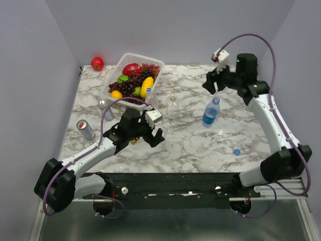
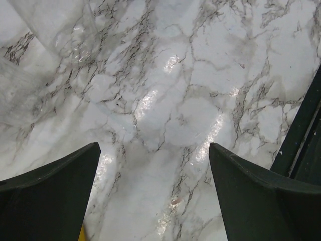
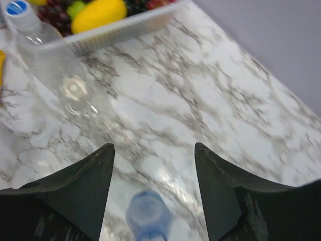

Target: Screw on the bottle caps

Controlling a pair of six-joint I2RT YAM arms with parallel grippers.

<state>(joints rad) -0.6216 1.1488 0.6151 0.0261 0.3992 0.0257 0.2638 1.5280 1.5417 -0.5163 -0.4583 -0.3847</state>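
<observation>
basket: a clear plastic basket [image 1: 111, 80] stands at the far left of the worktop [image 1: 190, 145]; it holds dark grapes [image 1: 131, 83], a yellow fruit [image 1: 146, 85], a red fruit [image 1: 131, 68], plus green and orange pieces.
outside the basket: a red apple [image 1: 97, 63] sits in the far left corner; two silver cans [image 1: 85, 129] stand near the left edge.
basket-side clear bottle [image 3: 35, 40]: upright, just beside the basket's wall, with a blue-and-white cap [image 3: 17, 8] on top.
other clear bottle [image 3: 85, 108]: upright, near the first, with a pale whitish cap [image 3: 74, 88] on top.
blue-tinted bottle [image 1: 210, 114]: upright, right of centre, well apart from the clear pair; its top is blurred, so i cannot tell whether a cap is on it.
loose blue cap [image 1: 236, 151]: flat on the worktop at the near right, apart from every bottle.
right claw [image 3: 153, 146]: open, holding nothing. it hangs above and beyond the blue-tinted bottle, whose top shows low between the fingers, touching neither.
left claw [image 2: 153, 145]: wide open, nothing between the fingers. it is over bare marble at centre-left, well apart from the loose blue cap.
</observation>
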